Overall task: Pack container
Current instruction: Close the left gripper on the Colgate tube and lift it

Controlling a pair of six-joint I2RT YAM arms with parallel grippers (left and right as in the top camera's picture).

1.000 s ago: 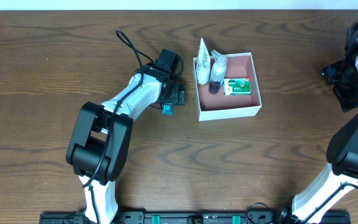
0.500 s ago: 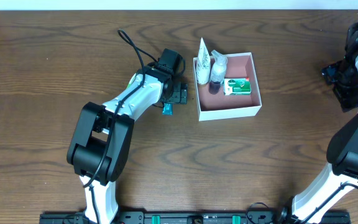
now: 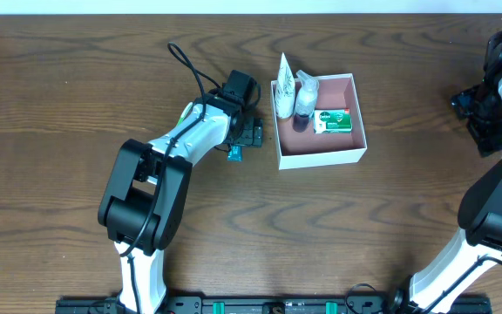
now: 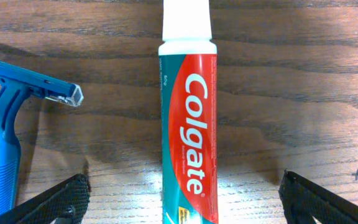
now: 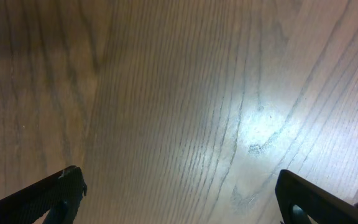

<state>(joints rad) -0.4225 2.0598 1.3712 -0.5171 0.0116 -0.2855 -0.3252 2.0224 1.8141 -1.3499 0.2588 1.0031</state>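
The container (image 3: 338, 145), a shallow white-walled box with a pink inside, holds a white tube (image 3: 283, 92), a small bottle (image 3: 303, 103) and a green-and-white soap packet (image 3: 333, 120). My left gripper (image 3: 251, 133) is just left of the box, low over the table. In the left wrist view it (image 4: 182, 186) is open, with a red Colgate toothpaste tube (image 4: 188, 118) lying flat between its fingers. A blue razor (image 4: 5, 134) lies to the tube's left and is hidden in the overhead view (image 3: 234, 153). My right gripper (image 3: 473, 109) is open and empty over bare wood (image 5: 179, 180).
The table is dark wood (image 3: 364, 227). The left arm's cable (image 3: 186, 65) loops over the table behind the left gripper. The right arm stands along the table's right edge.
My left arm has shifted slightly to the right, toward the box. The right arm and the things in the box have not moved.
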